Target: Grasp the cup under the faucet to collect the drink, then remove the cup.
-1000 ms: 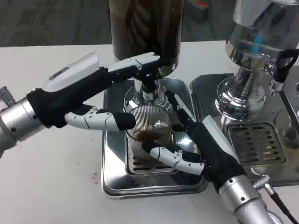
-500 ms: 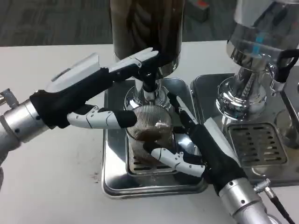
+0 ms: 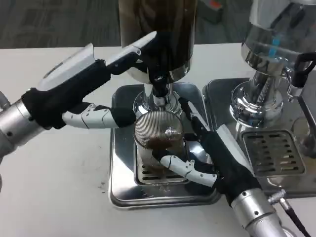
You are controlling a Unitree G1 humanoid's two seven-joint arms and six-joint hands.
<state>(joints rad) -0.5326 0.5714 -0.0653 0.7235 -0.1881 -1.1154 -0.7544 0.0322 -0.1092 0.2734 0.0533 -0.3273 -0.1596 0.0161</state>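
Cup (image 3: 159, 136) sits on the drip tray (image 3: 123, 168) under the faucet (image 3: 159, 91), a little dark drink inside. Right hand (image 3: 207, 155) wraps it from 4 o'clock to steady it. Left hand (image 3: 101, 91), at 10 o'clock, fingers spread on the dispenser (image 3: 158, 34), likely working the tap.

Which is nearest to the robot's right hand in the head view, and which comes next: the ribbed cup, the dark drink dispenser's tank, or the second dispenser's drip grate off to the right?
1. The ribbed cup, held by the right hand, under the faucet.
2. The second dispenser's drip grate, just to the hand's right.
3. The dark dispenser's tank, up behind the cup.
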